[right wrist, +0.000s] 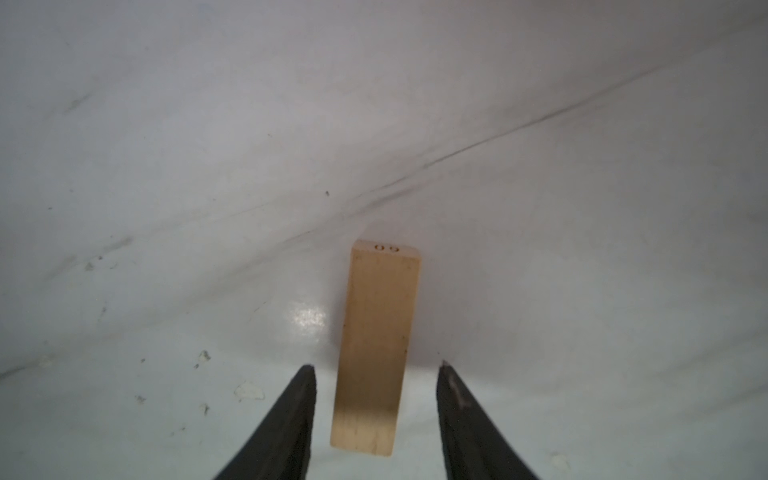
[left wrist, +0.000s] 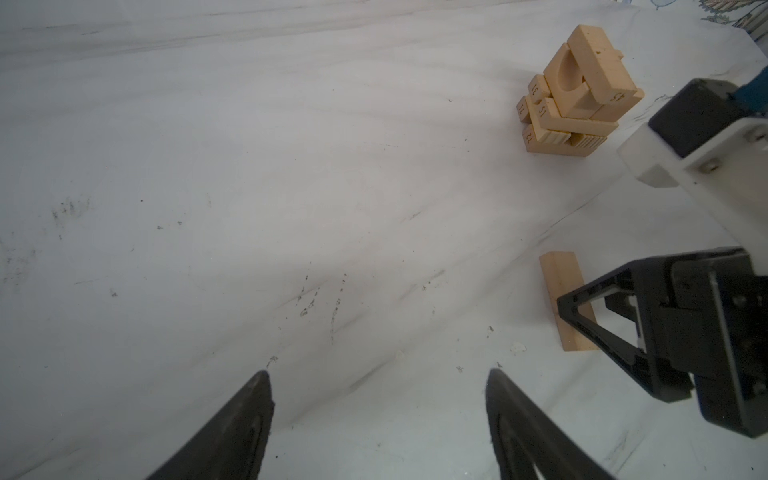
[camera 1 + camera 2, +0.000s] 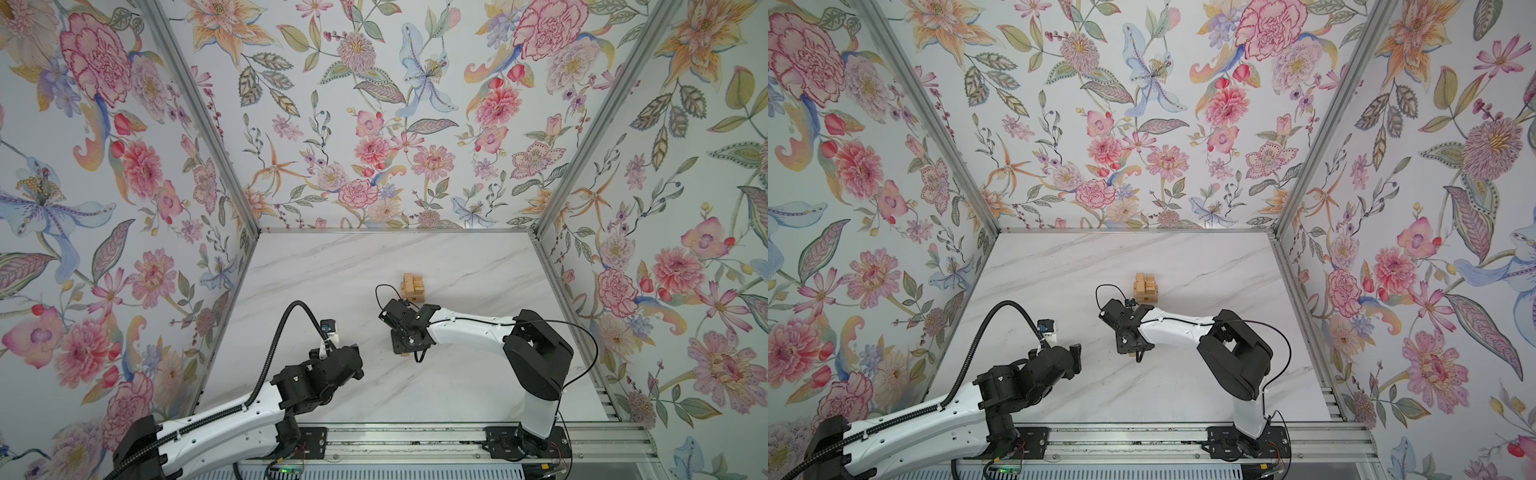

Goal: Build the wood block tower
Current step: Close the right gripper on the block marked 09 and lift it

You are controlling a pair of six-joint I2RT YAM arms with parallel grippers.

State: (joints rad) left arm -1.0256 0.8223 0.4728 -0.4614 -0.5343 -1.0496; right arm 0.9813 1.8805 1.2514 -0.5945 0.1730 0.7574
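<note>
State of left tool [image 2: 378, 374]: jaws wide apart, nothing between them. It hovers over bare table [image 3: 332, 266], on the left in both top views, well apart from all blocks.
State of right tool [image 1: 376, 365]: jaws partly open, one finger on each side of the loose block [image 1: 376, 345], with a visible gap at each side. No contact is seen and nothing is held.
Position of loose block: a plain rectangular bar lying flat on the table, its long axis in line with the right tool's fingers. In both top views it is mostly hidden beneath that tool.
Position of tower [image 3: 413, 286]: a compact stack of tan blocks in crossed layers, standing on the table just beyond the right tool. A notched arch piece sits in the top layer.
Separation: tower and loose block lie apart.
</note>
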